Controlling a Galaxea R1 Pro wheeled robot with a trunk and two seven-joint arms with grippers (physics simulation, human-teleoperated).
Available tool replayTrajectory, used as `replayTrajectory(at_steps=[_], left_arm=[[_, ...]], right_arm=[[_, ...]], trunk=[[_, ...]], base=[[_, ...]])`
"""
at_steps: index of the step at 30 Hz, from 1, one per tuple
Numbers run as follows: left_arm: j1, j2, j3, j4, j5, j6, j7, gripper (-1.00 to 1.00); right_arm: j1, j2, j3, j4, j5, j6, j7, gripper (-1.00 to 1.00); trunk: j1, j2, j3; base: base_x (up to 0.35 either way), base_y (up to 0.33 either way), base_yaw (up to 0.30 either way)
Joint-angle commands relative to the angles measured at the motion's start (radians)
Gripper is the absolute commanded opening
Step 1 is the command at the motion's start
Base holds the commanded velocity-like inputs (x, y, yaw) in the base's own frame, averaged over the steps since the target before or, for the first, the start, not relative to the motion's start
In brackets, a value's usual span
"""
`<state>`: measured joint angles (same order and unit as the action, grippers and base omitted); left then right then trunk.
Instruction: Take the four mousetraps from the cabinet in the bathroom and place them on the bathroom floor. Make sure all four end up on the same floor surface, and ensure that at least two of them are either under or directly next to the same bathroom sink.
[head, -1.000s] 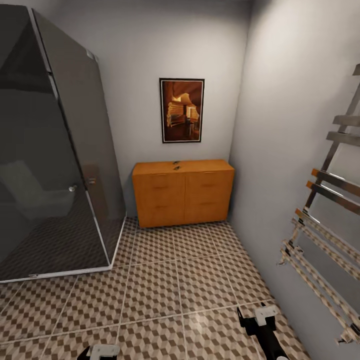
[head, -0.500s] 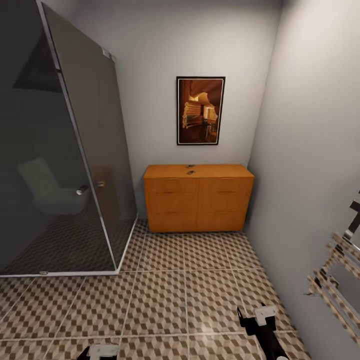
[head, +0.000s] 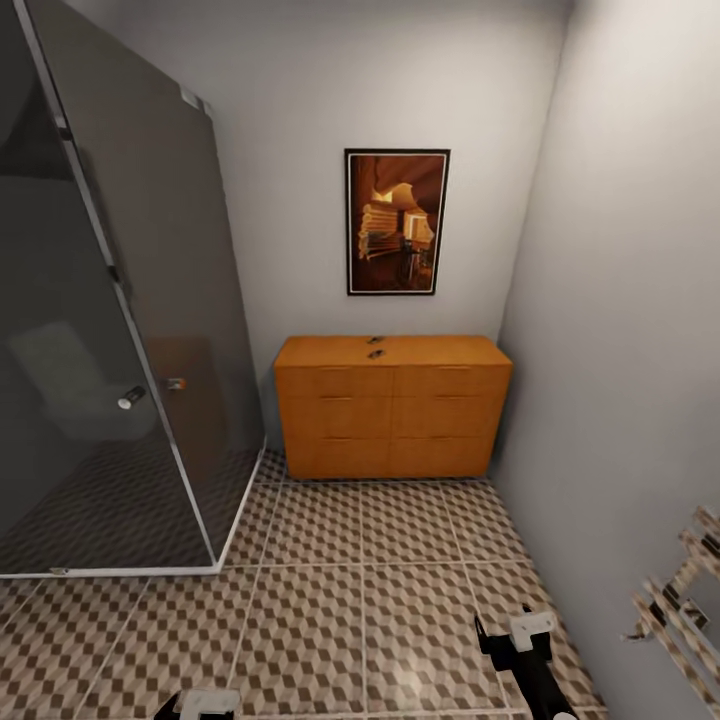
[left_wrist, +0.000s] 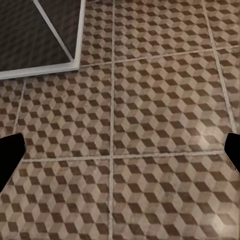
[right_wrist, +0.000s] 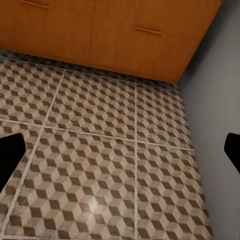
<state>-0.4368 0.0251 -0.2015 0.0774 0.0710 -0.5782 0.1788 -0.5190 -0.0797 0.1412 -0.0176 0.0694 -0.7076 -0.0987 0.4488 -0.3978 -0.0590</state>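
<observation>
Cabinet ahead, both grippers low and empty.

You face the cabinet (head: 392, 405) at 12 o'clock across the floor (head: 340, 560); two small dark things, perhaps mousetraps (head: 376, 346), lie on its top. Your left gripper (left_wrist: 120, 150) and right gripper (right_wrist: 120, 150) hang spread wide above the tiles.

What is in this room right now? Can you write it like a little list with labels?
room: bathroom
floor: cube-pattern tiles
cabinet: orange-brown chest of drawers against the far wall, drawers shut
on cabinet top: two small dark items, too small to name
wall: framed picture above the cabinet
shower: dark glass enclosure, left of the cabinet
left gripper: open, empty, over the floor
right gripper: open, empty, facing the cabinet's base
</observation>
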Motion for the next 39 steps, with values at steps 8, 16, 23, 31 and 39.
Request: replayTrajectory(at_steps=[8,16,23,31,39], left_arm=[[-0.002,-0.001,-0.009,0.004,0.007,-0.006,0.002,1.00],[-0.002,-0.001,-0.009,0.004,0.006,-0.005,0.002,1.00],[-0.002,-0.001,-0.009,0.004,0.007,-0.005,0.001,1.00],[-0.002,-0.001,-0.009,0.004,0.007,-0.005,0.002,1.00],[-0.002,-0.001,-0.009,0.004,0.007,-0.005,0.001,1.00]], right_arm=[[-0.001,-0.001,0.006,0.001,0.007,-0.001,-0.010,1.00],[-0.001,-0.002,0.006,0.001,0.007,-0.003,-0.009,1.00],[0.000,-0.002,0.006,0.001,0.007,-0.001,-0.010,1.00],[0.001,-0.002,0.006,0.001,0.007,-0.001,-0.010,1.00],[0.001,-0.002,0.006,0.001,0.007,-0.001,-0.010,1.00]], trunk=[[0.001,-0.002,-0.002],[0.001,-0.002,-0.002],[0.001,-0.002,-0.002],[0.001,-0.002,-0.002],[0.001,-0.002,-0.002]], base=[[0.308,-0.117,0.000],[0.307,-0.117,0.000],[0.304,-0.117,0.000],[0.297,-0.117,0.000],[0.284,-0.104,0.000]])
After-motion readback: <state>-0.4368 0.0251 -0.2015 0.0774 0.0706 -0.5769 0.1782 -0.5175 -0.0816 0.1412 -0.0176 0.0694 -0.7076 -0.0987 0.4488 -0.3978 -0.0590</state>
